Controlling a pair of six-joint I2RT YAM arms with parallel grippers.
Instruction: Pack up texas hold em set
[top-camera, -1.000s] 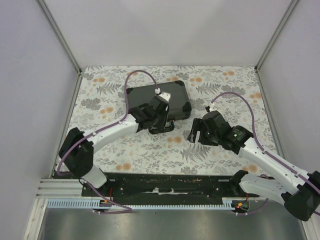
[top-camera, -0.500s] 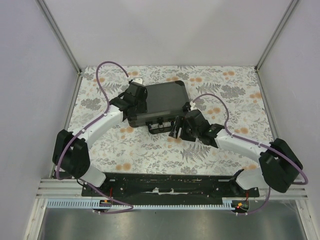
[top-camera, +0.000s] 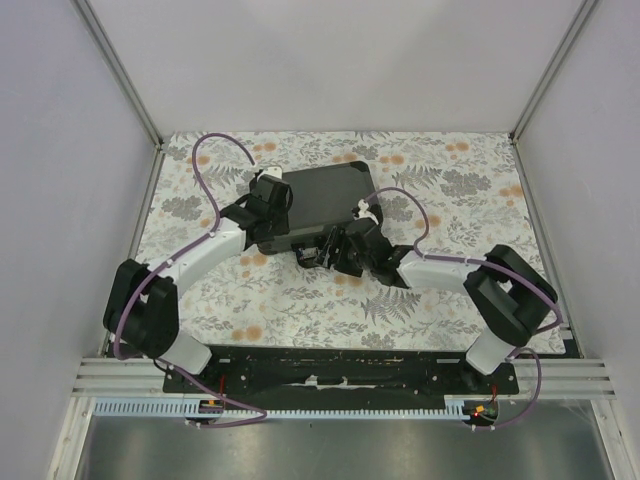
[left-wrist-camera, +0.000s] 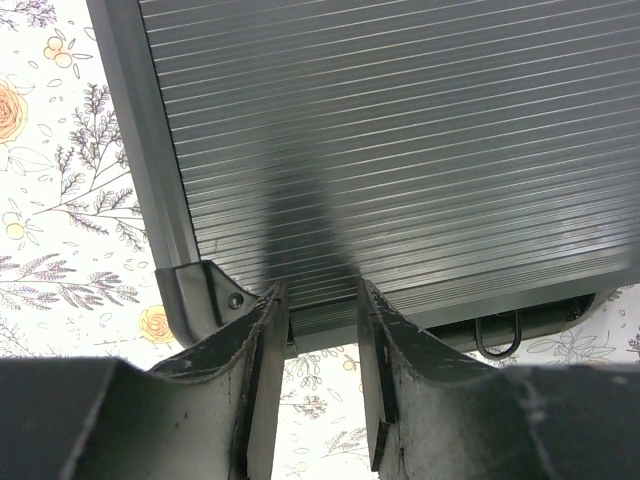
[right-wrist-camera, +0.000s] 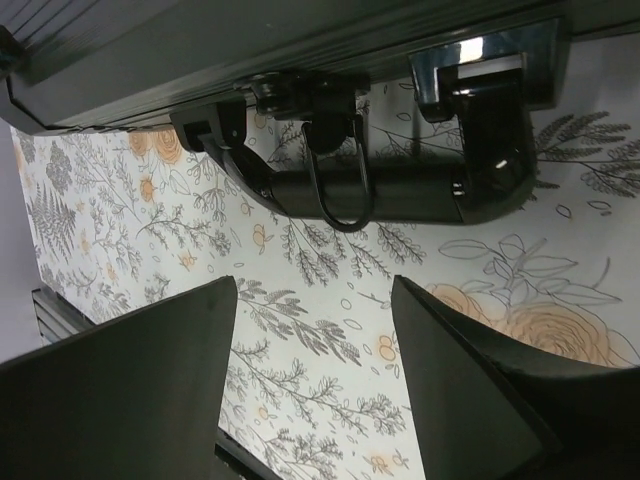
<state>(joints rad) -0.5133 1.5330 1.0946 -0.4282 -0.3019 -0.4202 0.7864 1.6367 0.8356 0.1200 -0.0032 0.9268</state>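
The texas hold em set shows as a shut black case with a ribbed lid, lying on the flowered cloth; whatever it holds is hidden. My left gripper is at the case's left near corner. Its fingers stand a little apart with the tips against the lid's rim, and the case's dark bottom edge shows between them with cloth below it, so the left gripper is open. My right gripper sits at the case's front side. It is wide open just short of the black handle and a shiny latch, touching neither.
The flowered cloth covers the table between white walls. A black rail with the arm bases runs along the near edge. Purple cables loop above both arms.
The left gripper went from the case's front to its left corner. The right gripper swept left up to the handle, and its jaws narrowed somewhat.
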